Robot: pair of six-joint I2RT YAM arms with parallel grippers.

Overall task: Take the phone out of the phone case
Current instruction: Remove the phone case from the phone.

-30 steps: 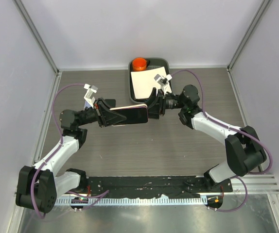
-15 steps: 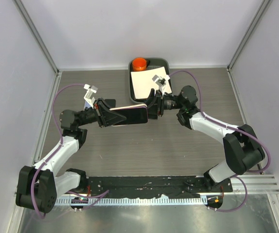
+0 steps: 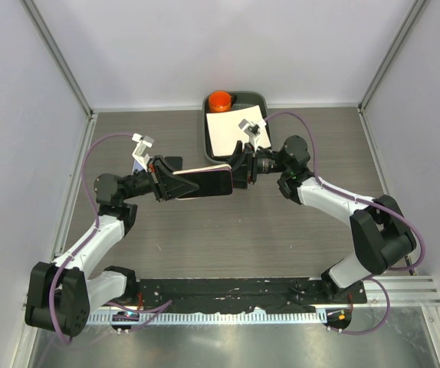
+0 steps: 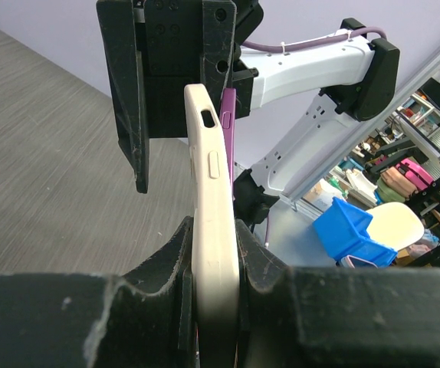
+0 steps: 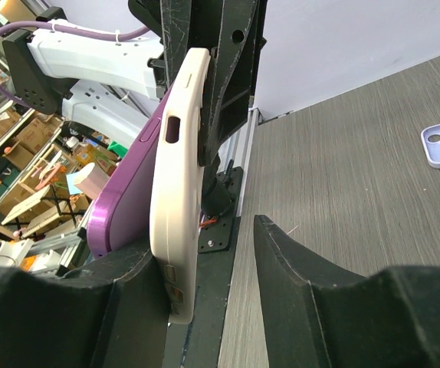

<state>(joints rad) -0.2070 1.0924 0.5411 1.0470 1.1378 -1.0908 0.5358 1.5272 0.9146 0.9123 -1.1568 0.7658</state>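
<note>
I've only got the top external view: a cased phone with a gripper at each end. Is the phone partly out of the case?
Observer: Yes. The right wrist view shows the purple phone standing away from the cream phone case along one long side.
Operator: Is the right gripper clamped on it?
Observer: No. The right gripper is open, with a clear gap between the case and one finger.
Operator: And the left?
Observer: In the left wrist view, the left gripper is shut on the case, with a finger against each face.
</note>
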